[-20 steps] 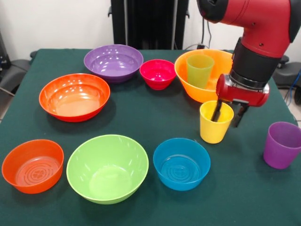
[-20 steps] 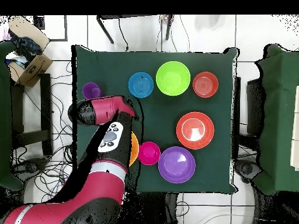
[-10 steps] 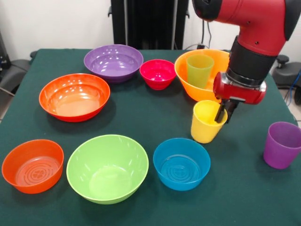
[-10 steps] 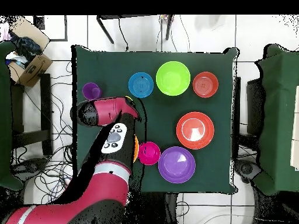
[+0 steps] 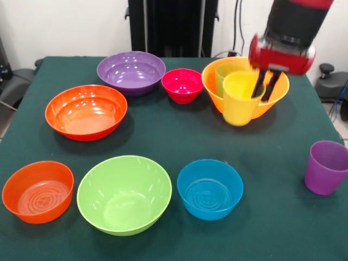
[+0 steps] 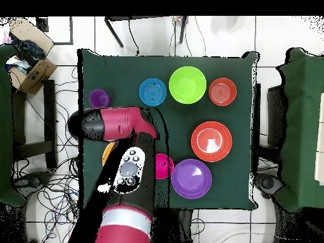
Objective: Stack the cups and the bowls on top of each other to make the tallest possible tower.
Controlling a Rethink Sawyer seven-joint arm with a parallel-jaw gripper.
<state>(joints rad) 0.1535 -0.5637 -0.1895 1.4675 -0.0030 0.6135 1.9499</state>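
Note:
My gripper (image 5: 263, 92) is shut on the right rim of the yellow cup (image 5: 236, 104), one finger inside and one outside. The cup hangs in the air, slightly tilted, in front of the big orange bowl (image 5: 211, 87). The green cup (image 5: 222, 79) stands inside that bowl, just behind and left of the yellow one. The purple cup (image 5: 326, 167) stands alone at the right edge of the table. In the overhead view the arm (image 6: 120, 123) hides the gripper and the yellow cup; only a sliver of the big orange bowl (image 6: 108, 152) shows.
On the green cloth stand the purple bowl (image 5: 131, 70), small pink bowl (image 5: 182, 84), wide red-orange bowl (image 5: 86, 111), small orange bowl (image 5: 37, 190), lime green bowl (image 5: 124, 193) and small blue bowl (image 5: 210, 188). A cardboard box (image 6: 31, 73) sits beside the table.
The gripper has lifted the yellow cup off the table and carried it up and back toward the big orange bowl. The other bowls and cups have not moved.

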